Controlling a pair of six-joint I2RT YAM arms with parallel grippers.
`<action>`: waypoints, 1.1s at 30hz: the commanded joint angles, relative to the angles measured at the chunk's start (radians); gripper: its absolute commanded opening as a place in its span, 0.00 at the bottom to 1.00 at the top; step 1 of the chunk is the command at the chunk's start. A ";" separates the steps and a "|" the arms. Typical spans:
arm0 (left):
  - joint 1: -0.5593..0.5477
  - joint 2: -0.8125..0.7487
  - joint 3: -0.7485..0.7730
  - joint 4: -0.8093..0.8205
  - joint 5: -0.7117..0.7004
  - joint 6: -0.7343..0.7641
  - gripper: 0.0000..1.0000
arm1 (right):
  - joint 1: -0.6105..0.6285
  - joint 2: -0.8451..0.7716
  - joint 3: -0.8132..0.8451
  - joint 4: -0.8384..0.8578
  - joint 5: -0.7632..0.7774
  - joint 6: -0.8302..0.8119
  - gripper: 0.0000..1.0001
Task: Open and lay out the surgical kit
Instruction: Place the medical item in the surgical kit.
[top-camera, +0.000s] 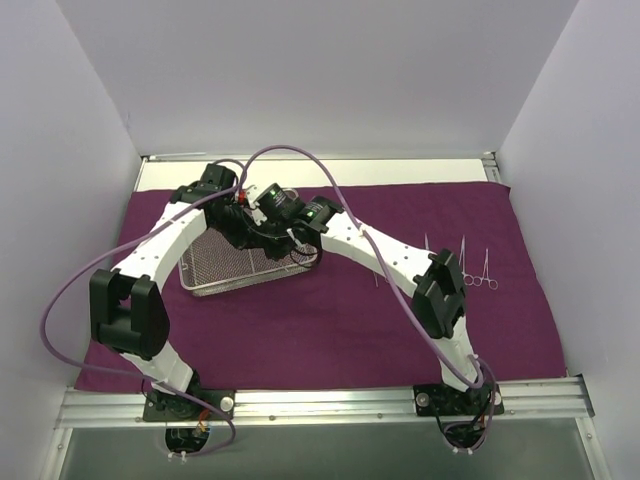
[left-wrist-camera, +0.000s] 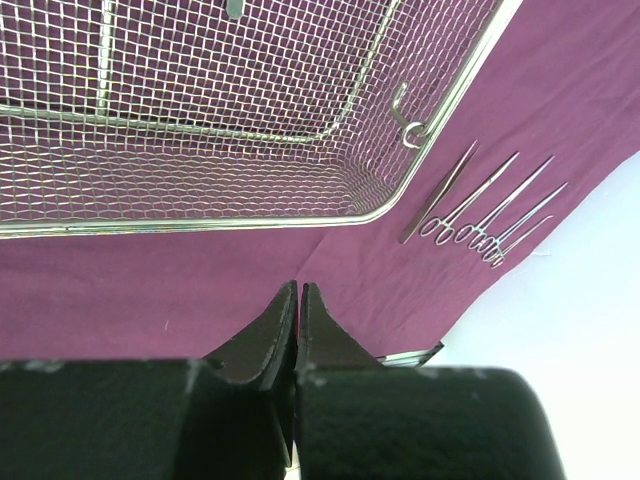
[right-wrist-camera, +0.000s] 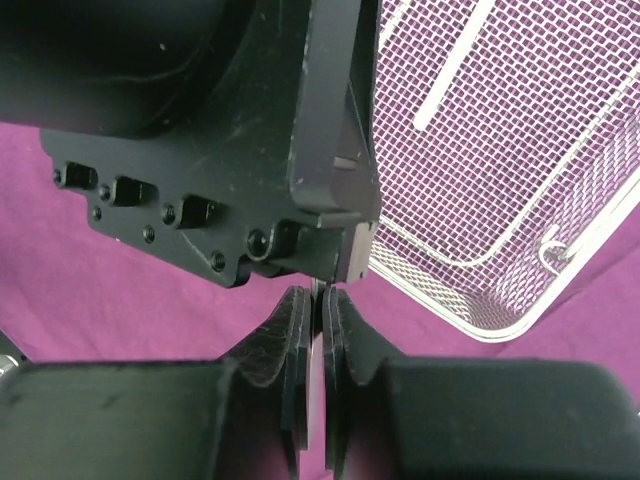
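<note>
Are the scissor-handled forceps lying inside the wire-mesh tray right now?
No, the forceps lie in a row on the purple cloth, outside the corner of the wire-mesh tray.

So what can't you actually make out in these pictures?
- Top view: far end of the mesh tray, hidden under both wrists.
- Top view: the instruments on the cloth, too small to identify.
- Right wrist view: whether the right gripper pinches anything; the left arm's black housing crowds its tips.
</note>
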 joint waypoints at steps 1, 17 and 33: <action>-0.002 -0.047 -0.001 0.041 0.038 -0.001 0.02 | 0.010 0.006 0.039 -0.041 0.036 -0.020 0.00; 0.226 -0.096 -0.090 0.104 0.096 0.153 0.70 | -0.063 -0.158 -0.220 0.012 0.059 0.035 0.00; 0.183 -0.109 -0.101 0.087 0.059 0.389 0.72 | -0.366 -0.223 -0.482 0.089 0.103 0.184 0.00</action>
